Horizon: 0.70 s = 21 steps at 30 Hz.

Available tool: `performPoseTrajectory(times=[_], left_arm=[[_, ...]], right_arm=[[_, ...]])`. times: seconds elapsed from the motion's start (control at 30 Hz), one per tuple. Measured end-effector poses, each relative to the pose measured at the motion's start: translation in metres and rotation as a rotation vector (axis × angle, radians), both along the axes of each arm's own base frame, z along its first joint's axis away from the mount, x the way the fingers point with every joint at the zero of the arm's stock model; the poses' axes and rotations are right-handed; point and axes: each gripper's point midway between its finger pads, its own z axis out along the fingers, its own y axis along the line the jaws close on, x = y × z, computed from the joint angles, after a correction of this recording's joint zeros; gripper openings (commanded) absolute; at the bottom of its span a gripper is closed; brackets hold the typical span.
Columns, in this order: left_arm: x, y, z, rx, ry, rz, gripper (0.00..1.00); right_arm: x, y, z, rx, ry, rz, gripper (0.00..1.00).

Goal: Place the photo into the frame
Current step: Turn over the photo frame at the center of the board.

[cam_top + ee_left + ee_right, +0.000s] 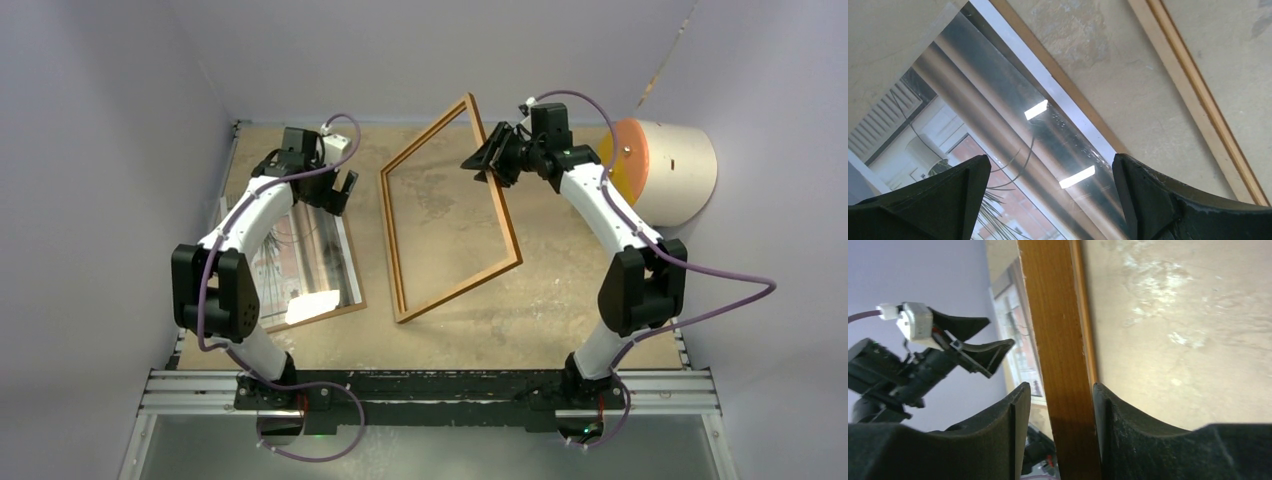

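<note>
The frame, thin orange-brown wood, stands tilted in the middle of the table, its near-left rail on the table and its far corner raised. My right gripper has its jaws around the frame's right rail. The rail touches the right finger, and a gap shows at the left finger. The photo of a spiky plant by a window lies face up at the left, with shiny glare on it. My left gripper hangs open just above the photo's far end, holding nothing.
A brown backing board shows under the photo's edges. A cream cylinder with an orange face lies at the back right. Lilac walls close in on three sides. A metal rail carries the arm bases.
</note>
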Motion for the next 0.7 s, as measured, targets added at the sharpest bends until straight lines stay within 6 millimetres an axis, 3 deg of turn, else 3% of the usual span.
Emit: performPoseTrajectory(times=[0.2,0.43,0.7], left_arm=[[0.0,0.008,-0.012,0.051,0.014,-0.002,1.0],[0.001,0.008,-0.011,0.064,0.004,-0.014,1.0],[0.002,0.009,-0.013,0.083,-0.001,-0.029,1.0]], right_arm=[[-0.003,-0.022,-0.024,-0.195,-0.018,0.02,0.28],[0.017,-0.04,-0.031,-0.378,-0.088,0.054,0.22],[0.016,-0.059,-0.074,-0.514,-0.052,0.041,0.21]])
